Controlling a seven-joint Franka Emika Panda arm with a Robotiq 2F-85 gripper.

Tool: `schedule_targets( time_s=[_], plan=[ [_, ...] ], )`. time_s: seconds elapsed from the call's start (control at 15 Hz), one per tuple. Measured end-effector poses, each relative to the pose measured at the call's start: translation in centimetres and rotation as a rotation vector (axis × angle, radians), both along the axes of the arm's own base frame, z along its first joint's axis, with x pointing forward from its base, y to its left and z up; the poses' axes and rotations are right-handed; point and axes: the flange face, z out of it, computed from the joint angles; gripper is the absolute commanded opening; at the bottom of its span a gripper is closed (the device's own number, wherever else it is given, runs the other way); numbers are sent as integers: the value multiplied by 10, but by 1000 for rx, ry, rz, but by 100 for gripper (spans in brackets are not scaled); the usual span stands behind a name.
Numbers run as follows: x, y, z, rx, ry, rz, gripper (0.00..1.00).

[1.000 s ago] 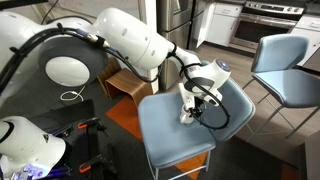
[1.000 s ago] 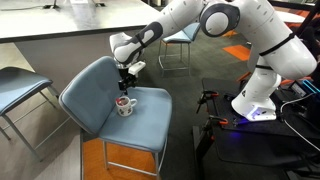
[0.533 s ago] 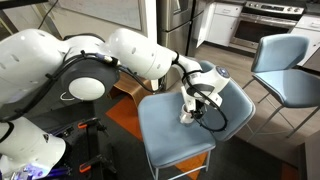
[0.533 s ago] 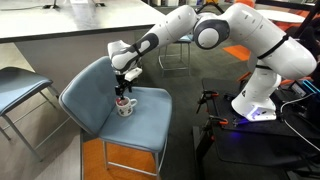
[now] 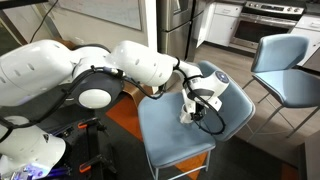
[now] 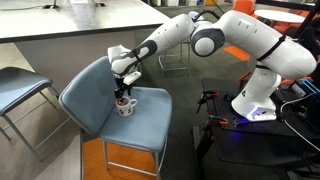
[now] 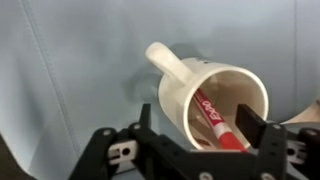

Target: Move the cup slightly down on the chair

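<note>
The small white cup stands on the seat of the light-blue chair; both also show in the other exterior view, the cup near the seat's middle and the chair around it. In the wrist view the cup has a handle and holds a red marker. My gripper is open, its two dark fingers standing on either side of the cup's rim. In both exterior views the gripper is right above the cup.
A second blue chair on thin metal legs stands to one side and shows in the other exterior view too. A brown wooden stool is behind the chair. The robot's base stands beside the chair.
The gripper has come down a little toward the cup, and the arm's elbow has swung. The cup has not moved.
</note>
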Motion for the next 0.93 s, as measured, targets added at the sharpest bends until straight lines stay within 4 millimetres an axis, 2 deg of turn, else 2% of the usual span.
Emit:
schedule_targets(
  time_s=[0.07,0.13,0.2,0.67,0.8,0.93],
  plan=[
    [0,0,-2,1,3,-1,77],
    [-1,0,-4,2,6,0,63],
    [-1,0,-5,4,9,0,60],
    [0,2,-9,3,19,6,6],
    [-1,-1,-9,-11,23,9,0],
    [-2,-3,-10,-23,31,14,2]
  ],
)
